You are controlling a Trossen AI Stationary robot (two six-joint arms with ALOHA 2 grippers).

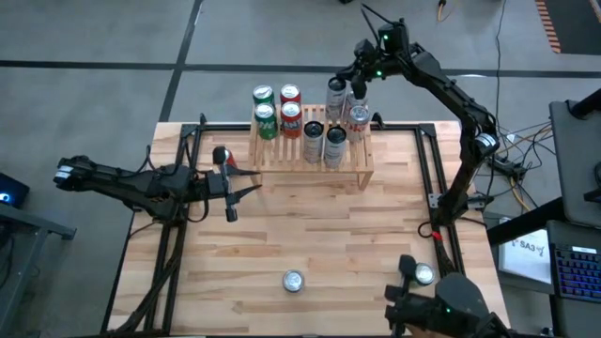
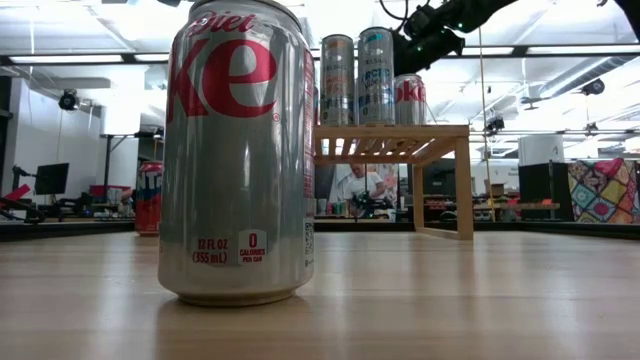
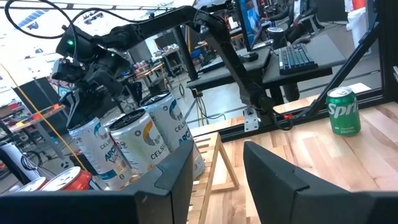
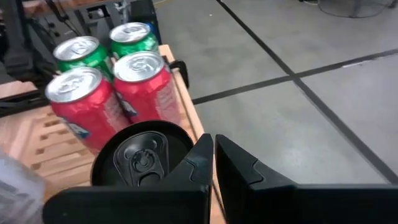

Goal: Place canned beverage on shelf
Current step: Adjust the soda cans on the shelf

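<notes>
Left end effector [image 1: 228,186] hovers just in front of the shelf's [image 1: 362,175] left end, fingers narrowly parted and empty. Shelf lies straight ahead, slats running front to back. Right end effector [image 1: 357,86], clamped shut and empty, sits above the shelf's back-right cans. A silver can and a green can wait upright on the worktop [image 1: 329,235].

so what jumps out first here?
The cluster of cans on the shelf at the table's far edge, with the right gripper shut above its right end. Then a lone Diet Coke can near the front edge, filling the low view.
</notes>
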